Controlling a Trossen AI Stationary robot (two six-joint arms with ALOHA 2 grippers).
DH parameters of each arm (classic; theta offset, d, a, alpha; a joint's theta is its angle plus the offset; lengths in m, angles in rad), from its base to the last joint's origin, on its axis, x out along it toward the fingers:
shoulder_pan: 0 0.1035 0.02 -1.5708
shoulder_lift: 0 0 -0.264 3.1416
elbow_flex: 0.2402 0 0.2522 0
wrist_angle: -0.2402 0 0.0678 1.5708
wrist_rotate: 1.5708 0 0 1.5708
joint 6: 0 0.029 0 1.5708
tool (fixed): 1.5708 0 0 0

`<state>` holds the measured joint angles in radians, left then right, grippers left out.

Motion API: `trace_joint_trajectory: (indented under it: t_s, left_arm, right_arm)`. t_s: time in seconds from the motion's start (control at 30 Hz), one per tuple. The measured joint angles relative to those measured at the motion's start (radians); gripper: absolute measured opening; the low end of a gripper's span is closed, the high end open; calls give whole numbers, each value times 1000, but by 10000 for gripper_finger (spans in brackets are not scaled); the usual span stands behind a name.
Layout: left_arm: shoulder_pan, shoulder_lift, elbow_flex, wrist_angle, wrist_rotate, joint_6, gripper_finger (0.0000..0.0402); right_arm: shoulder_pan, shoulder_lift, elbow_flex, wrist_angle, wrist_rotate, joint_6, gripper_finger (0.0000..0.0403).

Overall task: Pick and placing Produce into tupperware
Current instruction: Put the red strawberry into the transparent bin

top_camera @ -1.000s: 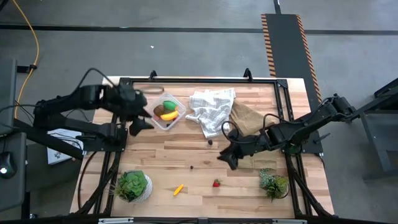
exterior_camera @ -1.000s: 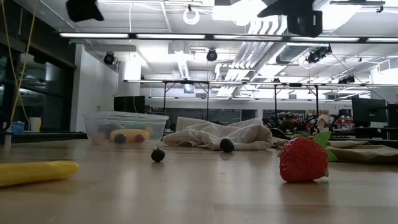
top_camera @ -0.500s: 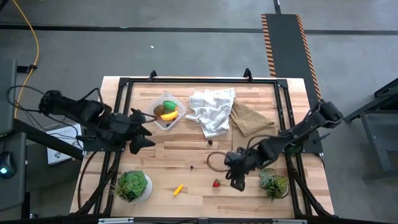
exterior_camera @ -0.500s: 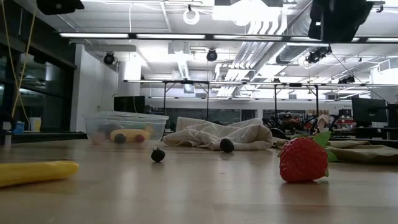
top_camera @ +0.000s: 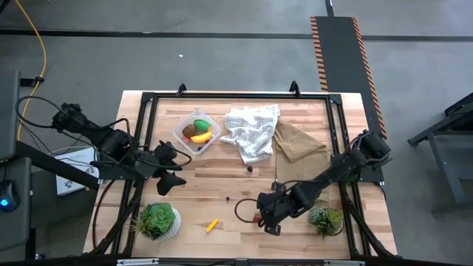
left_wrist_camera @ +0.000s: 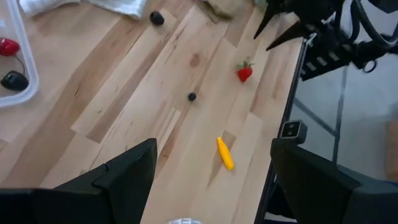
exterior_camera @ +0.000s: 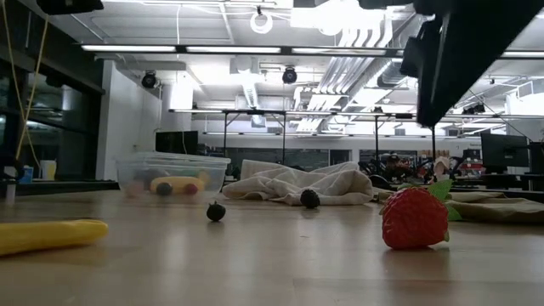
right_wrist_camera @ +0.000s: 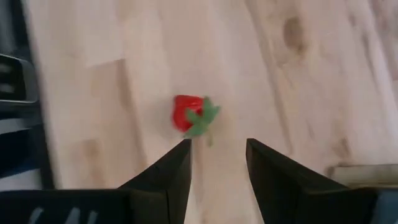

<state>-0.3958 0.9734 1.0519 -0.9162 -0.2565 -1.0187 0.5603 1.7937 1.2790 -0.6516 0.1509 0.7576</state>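
1. High view: the right gripper [top_camera: 266, 219] hovers at the strawberry [top_camera: 256, 217]; the tupperware [top_camera: 198, 131], well apart, already holds some produce. The left gripper [top_camera: 171, 168] waits, fingers spread.
2. Low view: the strawberry [exterior_camera: 414, 218] rests on the table [exterior_camera: 272, 263], not yet gripped.
3. Left wrist view: a yellow piece [left_wrist_camera: 224, 153] and three berries lie loose.
4. Right wrist view: jaws parted just short of the strawberry [right_wrist_camera: 189, 114]; the next move, I judge, is lowering around it and closing.
5. No readable writing.
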Motion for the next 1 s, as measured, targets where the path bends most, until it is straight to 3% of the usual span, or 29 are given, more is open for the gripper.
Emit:
trace_joint_trajectory:
  t_s: [0.3, 0.73, 1.0]
  left_arm:
    - [3, 6, 0, -32, 53, 26, 303]
    - [3, 6, 0, -38, 55, 30, 303]
    - [3, 6, 0, -37, 55, 30, 303]
  right_arm:
    - [30, 26, -2, 0, 98, -40, 142]
    - [51, 26, -3, 16, 127, -109, 142]
    - [51, 28, -83, 87, 129, -81, 142]
